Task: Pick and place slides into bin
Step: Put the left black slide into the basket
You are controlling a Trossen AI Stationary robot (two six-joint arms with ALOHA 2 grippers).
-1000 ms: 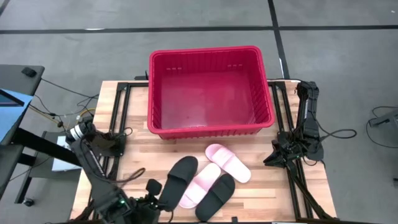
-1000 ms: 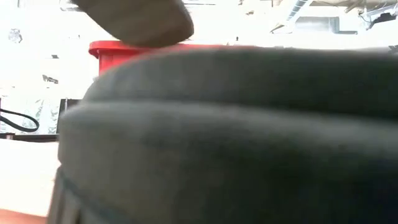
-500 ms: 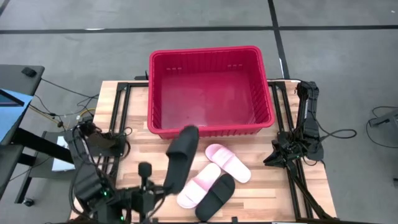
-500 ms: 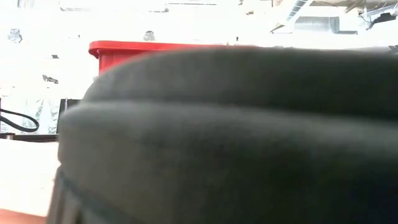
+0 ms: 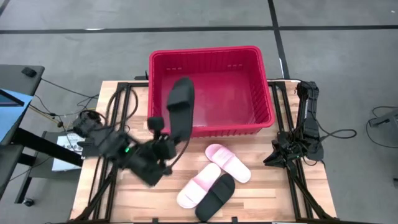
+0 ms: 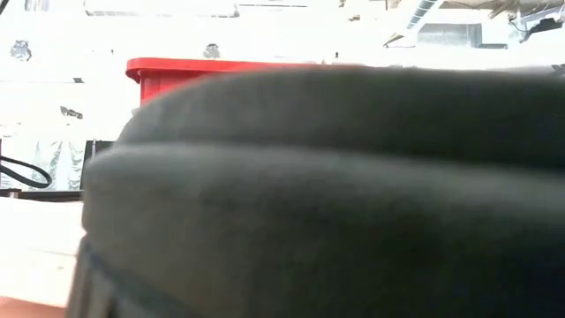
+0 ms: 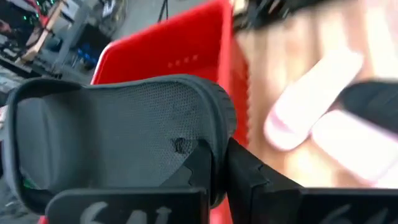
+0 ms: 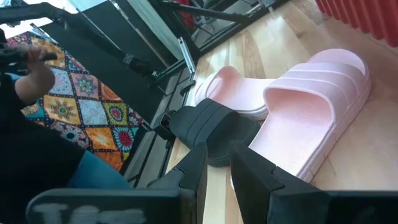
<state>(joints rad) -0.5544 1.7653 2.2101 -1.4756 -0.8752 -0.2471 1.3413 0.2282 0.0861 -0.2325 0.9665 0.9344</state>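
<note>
**Left gripper carrying a black slide over the bin's near wall**

We see the left gripper (image 5: 168,138) pinching the heel end of a black slide (image 5: 180,107), its fingers pressed tight on the sole edge. In the high view the slide is lifted clear of the table (image 5: 261,193) and held nearer level than upright, its toe end over the near wall of the red bin (image 5: 264,93). The left wrist view shows the same slide (image 7: 118,137) across the frame between the dark fingers (image 7: 202,165), with the bin (image 7: 180,56) behind it.

We find three slides on the table in front of the bin. One pink slide (image 5: 227,162) lies nearest the bin. A second pink slide (image 5: 199,185) lies just beside it, toward the table's front edge. The second black slide (image 5: 215,197) lies against that pink slide's right side. In the low view this black slide (image 6: 318,194) fills nearly the whole frame, with only a strip of the bin's rim (image 6: 194,67) above it.

The right gripper (image 5: 278,156) rests at the table's right edge, well apart from the slides. Its fingers (image 8: 193,168) stand slightly apart and hold nothing.
</note>
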